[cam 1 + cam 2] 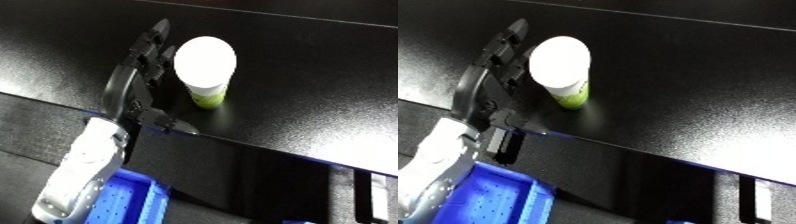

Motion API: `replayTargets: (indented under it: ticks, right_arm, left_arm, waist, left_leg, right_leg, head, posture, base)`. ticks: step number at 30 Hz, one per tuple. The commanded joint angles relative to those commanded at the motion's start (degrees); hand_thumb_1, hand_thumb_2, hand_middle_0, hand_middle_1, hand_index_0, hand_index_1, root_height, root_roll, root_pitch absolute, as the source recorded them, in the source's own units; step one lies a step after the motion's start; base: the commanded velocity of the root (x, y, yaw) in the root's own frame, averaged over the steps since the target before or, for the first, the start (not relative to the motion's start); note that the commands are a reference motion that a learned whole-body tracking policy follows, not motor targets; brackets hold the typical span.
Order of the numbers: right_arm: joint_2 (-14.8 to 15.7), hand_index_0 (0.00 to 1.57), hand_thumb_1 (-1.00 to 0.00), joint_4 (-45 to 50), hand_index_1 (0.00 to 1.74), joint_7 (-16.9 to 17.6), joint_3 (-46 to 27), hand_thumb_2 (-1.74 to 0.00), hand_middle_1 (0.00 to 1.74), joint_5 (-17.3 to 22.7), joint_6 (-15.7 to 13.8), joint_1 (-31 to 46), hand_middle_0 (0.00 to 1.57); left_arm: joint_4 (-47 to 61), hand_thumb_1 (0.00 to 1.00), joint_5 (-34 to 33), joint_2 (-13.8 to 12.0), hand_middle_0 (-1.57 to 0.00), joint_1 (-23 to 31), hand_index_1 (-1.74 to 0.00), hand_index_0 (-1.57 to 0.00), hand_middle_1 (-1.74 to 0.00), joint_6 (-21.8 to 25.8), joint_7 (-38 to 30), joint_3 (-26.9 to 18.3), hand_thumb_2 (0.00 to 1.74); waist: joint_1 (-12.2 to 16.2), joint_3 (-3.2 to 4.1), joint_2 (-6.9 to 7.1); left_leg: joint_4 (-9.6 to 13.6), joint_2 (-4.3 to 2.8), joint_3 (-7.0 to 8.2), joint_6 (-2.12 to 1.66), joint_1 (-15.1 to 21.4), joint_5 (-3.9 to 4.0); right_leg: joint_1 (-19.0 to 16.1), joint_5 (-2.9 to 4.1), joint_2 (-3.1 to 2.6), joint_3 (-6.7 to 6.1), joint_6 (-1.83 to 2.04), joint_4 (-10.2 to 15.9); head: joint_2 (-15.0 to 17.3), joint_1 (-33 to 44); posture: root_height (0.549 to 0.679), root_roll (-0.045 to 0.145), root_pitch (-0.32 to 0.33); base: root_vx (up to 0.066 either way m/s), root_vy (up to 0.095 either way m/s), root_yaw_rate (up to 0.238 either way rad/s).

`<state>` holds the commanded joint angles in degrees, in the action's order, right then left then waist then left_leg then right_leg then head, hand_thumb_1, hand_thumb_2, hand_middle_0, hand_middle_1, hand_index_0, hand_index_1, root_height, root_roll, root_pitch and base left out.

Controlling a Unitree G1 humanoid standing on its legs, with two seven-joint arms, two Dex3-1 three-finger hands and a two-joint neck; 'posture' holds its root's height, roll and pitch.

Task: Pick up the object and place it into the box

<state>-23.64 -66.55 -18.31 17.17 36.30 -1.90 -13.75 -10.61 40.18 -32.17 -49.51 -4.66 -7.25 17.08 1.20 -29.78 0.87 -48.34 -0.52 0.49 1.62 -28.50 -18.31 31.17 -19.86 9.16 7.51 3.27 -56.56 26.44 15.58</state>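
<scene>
Robot hand (135, 82), my left, reaches fingers apart across the desk (302, 85), the upright cup (205, 70) just to its right.

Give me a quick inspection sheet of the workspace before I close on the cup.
Surface: black table, glare patch at its right.
Job's things: white cup with green base, upright on the table; blue bin below the table's near edge, only partly in view.
Clutter: nothing seen.
Hands: left hand beside the cup's left side, fingers extended along it, not curled round; contact cannot be told. Right hand not in view.
Cables: nothing seen.
Surroundings: dark floor beyond the table edge; pale and black upright bars below it at lower right.
</scene>
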Motion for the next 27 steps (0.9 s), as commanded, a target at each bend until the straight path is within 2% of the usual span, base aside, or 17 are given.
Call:
replayTargets:
  ticks: [6, 12, 18, 27]
  right_arm:
    - [-0.2, 0.00, 0.00, 0.7, 0.00, 0.3, 0.3, 0.00, 0.00, 0.6, 0.0, -0.5, 0.00]
    - [-0.4, 0.00, 0.00, 1.4, 0.00, 0.0, 0.7, 0.00, 0.00, 1.4, -0.6, -0.9, 0.00]
    - [-0.1, 0.00, 0.00, 1.8, 0.00, 0.1, 1.2, 0.00, 0.00, 1.6, -0.9, -1.3, 0.00]
    - [0.6, 0.00, 0.00, 2.1, 0.00, 0.8, 1.7, 0.00, 0.00, 2.1, -0.9, -1.4, 0.00]
  left_arm:
    - [-5.4, 0.00, -1.5, 0.5, 0.00, -2.9, 0.00, 0.00, 0.00, 0.8, -1.9, 1.6, 0.00]
    - [-10.0, 0.00, -2.4, 0.9, 0.00, -6.1, 0.00, 0.00, 0.00, 1.4, -2.9, 3.1, 0.00]
    - [-12.4, 0.30, -2.4, 1.4, -0.47, -8.2, -0.52, -0.47, -0.52, 2.0, -2.4, 4.3, 0.52]
    - [-11.5, 0.75, -4.9, 1.8, -1.18, -10.4, -1.30, -1.18, -1.30, 2.8, -0.2, 5.8, 1.30]
  waist:
    - [1.0, -0.01, 0.52]
    - [1.9, -0.01, 0.95]
    - [2.4, -0.01, 1.05]
    - [2.7, -0.01, 0.79]
  left_leg:
    - [-0.5, -0.33, 0.67, 0.25, -1.0, -0.25]
    - [-1.1, -0.60, 1.11, 0.48, -1.8, -0.77]
    - [-1.3, -0.70, 1.38, 0.61, -2.2, -1.17]
    - [-0.7, -0.54, 1.62, 0.65, -1.7, -1.38]
  right_leg:
    - [1.4, 0.62, -0.23, -0.48, 0.32, 0.1]
    - [2.4, 0.92, -0.43, -0.85, 0.51, 0.2]
    - [3.0, 0.96, -0.56, -1.21, 0.53, 0.3]
    - [2.8, 1.06, -0.59, -1.47, 0.63, 0.8]
  head:
    - [-2.6, 1.6]
    - [-3.4, 2.4]
    - [-3.5, 3.2]
    - [-3.8, 3.4]
  posture:
    - [0.609, 0.017, -0.032]
    - [0.608, 0.015, -0.020]
    - [0.608, 0.015, -0.012]
    - [0.610, 0.015, -0.007]
  base:
    - [-0.016, 0.013, -0.057]
    - [-0.007, 0.011, -0.054]
    - [0.003, 0.013, -0.032]
    - [0.003, 0.004, 0.000]
